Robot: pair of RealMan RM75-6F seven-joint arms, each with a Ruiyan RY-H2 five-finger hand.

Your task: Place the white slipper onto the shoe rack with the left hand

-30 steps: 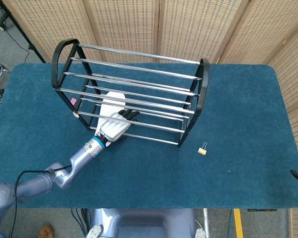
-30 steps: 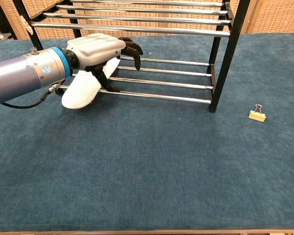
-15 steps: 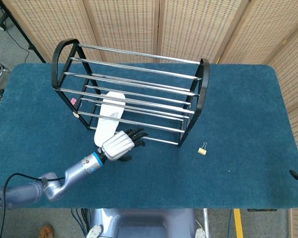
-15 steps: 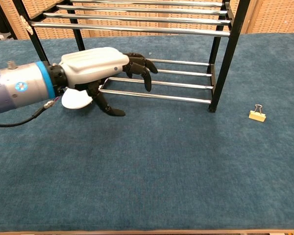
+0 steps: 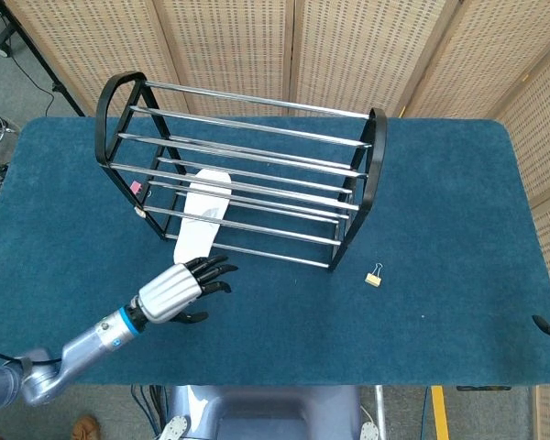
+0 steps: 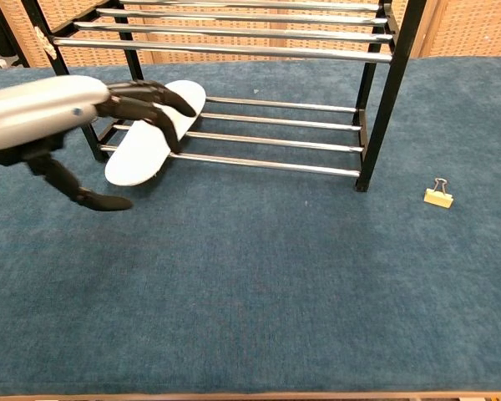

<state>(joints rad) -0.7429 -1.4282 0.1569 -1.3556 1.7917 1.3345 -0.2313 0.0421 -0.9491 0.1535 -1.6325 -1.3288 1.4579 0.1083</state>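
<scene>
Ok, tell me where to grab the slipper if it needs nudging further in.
Take the slipper by the rounded end that sticks out past the rack's front rail, coming from the table side. That end is free, while the rest lies on the bottom rails under the upper ones. The left hand is already nearby.

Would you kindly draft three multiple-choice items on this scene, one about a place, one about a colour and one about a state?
1. Where does the white slipper lie?
A. On the lowest rails of the shoe rack, one end sticking out over the front rail
B. On the top rails
C. Beside the binder clip

2. What colour is the table cover?
A. Red
B. Dark blue-green
C. Grey

3. How is the left hand?
A. Gripping the slipper
B. Pressing on the binder clip
C. Holding nothing, fingers spread, in front of the rack

Answers: 1 A, the chest view shows it across the bottom rails. 2 B, the cover is teal in both views. 3 C, the head view shows clear carpet between hand and slipper.
</scene>
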